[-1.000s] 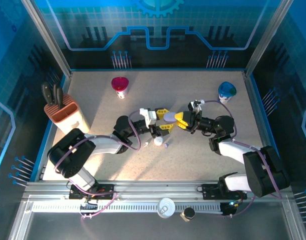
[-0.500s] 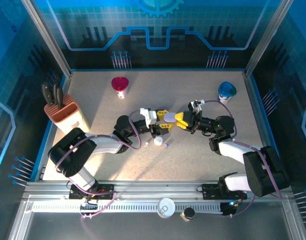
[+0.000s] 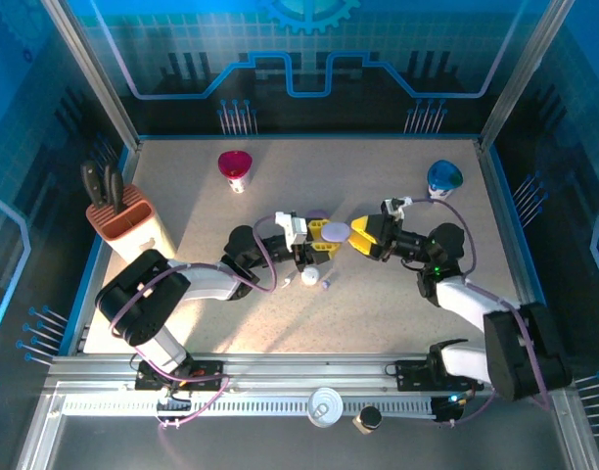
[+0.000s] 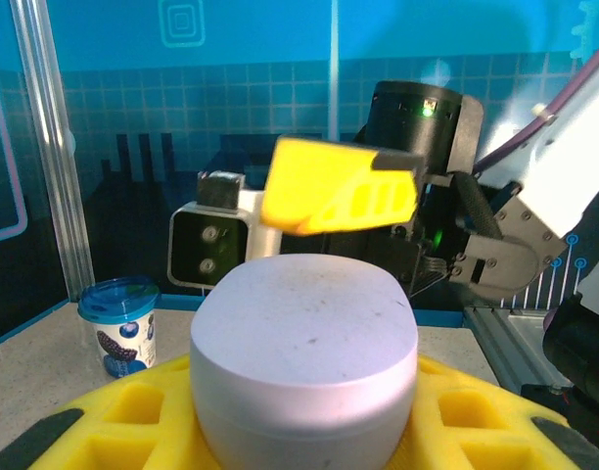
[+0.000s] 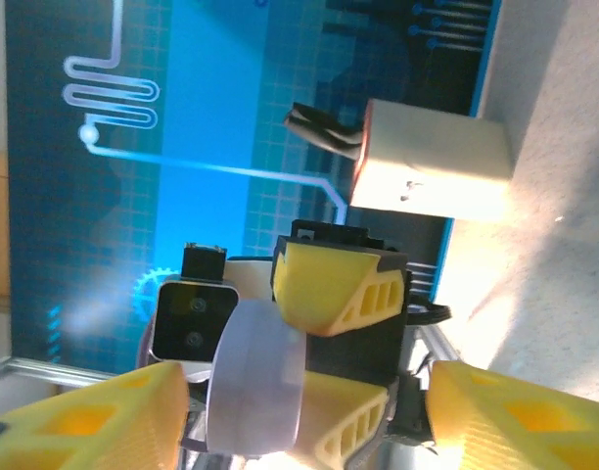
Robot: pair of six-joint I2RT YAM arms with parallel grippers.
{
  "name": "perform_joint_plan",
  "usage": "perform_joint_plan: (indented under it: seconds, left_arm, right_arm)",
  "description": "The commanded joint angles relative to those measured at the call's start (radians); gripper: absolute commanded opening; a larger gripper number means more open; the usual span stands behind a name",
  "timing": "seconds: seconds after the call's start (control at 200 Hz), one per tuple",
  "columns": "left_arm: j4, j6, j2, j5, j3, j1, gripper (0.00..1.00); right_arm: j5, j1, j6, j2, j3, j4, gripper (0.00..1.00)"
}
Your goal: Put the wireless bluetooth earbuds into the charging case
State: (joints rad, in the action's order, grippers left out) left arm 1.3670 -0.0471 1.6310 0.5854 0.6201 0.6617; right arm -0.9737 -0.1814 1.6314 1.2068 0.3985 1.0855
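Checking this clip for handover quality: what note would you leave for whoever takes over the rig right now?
Left gripper: shut on the lavender charging case, whose lid looks closed.
Right gripper: open, facing the case, holding nothing.
Earbuds: a purple earbud and a white piece lie on the table, just nearer than the left gripper.
Done: case gripped.
Left: open the case, pick up the earbuds, seat them inside.
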Motion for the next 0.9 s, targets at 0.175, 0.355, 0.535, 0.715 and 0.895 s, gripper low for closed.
perform_joint_plan:
  seconds: [0.175,0.355,0.535,0.715,0.895]
  left_arm:
    - [-0.023,0.012,-0.035,0.092,-0.032,-0.018,0.35]
    - [-0.030,-0.013,-0.039,0.154,-0.026,-0.019,0.36]
    - [-0.018,-0.043,-0.043,0.175,-0.023,-0.020,0.35]
    - [-0.004,-0.031,-0.050,0.180,-0.031,-0.019,0.35]
    - [-0.011,-0.017,-0.056,0.188,-0.037,-0.019,0.36]
  right_arm:
    - [0.111,0.002,-1.051,-0.272,0.285,-1.116,0.83]
    - [0.286,-0.142,-1.539,-0.276,0.467,-1.437,0.94]
    - [0.503,-0.329,-1.816,-0.263,0.524,-1.502,0.96]
    - [0.585,-0.347,-1.821,-0.218,0.534,-1.475,0.96]
    - [0.652,-0.338,-1.791,-0.226,0.536,-1.454,0.96]
